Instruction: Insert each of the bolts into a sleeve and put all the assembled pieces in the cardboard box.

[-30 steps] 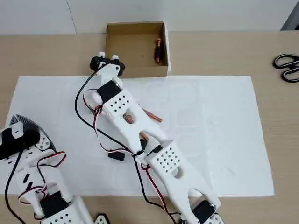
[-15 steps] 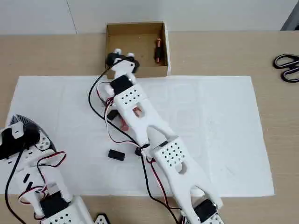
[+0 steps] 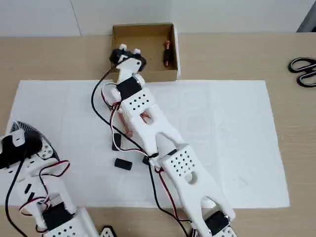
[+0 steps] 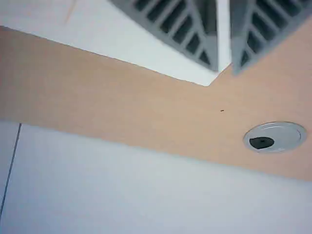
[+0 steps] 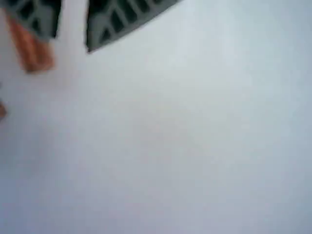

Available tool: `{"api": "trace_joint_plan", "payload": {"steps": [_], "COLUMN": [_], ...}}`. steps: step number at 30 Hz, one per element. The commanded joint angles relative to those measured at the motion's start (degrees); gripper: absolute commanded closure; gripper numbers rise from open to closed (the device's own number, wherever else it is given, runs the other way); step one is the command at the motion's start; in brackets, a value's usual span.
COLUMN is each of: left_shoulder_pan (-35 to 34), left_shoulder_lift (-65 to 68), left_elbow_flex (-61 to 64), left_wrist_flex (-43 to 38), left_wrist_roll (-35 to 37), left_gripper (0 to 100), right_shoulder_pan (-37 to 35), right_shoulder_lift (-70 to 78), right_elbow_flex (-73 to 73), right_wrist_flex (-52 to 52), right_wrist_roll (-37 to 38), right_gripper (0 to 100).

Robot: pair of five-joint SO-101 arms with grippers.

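Pale wooden desk (image 3: 232,54), large white sheet (image 3: 232,133) spread across its middle, cardboard box (image 3: 145,47) at the sheet's far edge, scissors (image 3: 302,72) off the sheet's far right corner, apart.

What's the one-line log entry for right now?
right gripper: over sheet, beside a bolt | left gripper: at sheet edge | box: one assembled piece | sheet: loose sleeve

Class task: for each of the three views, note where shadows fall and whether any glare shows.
High view: even light, no glare on the white sheet; the right arm throws just a faint, soft shadow on it. Left wrist view: the wooden table is evenly lit, with no hard shadow. Right wrist view: the sheet is flatly lit, with no glare beside the copper-coloured piece.
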Motion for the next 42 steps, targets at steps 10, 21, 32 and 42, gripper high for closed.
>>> {"api": "trace_joint_plan", "payload": {"steps": [10,21,32,42], "left_shoulder_pan": [0.09,0.09,0.09,0.09], "left_shoulder_lift": [-0.70,-0.70,-0.70,-0.70], "left_elbow_flex": [-0.31,-0.31,-0.31,-0.31], "left_wrist_flex": [-0.97,2.64,5.80,5.80], "left_wrist_roll": [0.18,0.18,0.18,0.18], "left_gripper": [99,99,99,99], "right_shoulder_pan": [-0.75,-3.47,-6.73,-7.52], "right_shoulder_lift": [-2.07,-18.59,-27.21,-22.73], "right_elbow_flex": [-3.60,17.67,32.79,32.88], "right_wrist_flex": [6.02,6.99,6.73,6.81], "right_wrist_roll": [7.38,8.70,4.92,2.55], "right_gripper": [94.1,94.1,94.0,90.9]}}
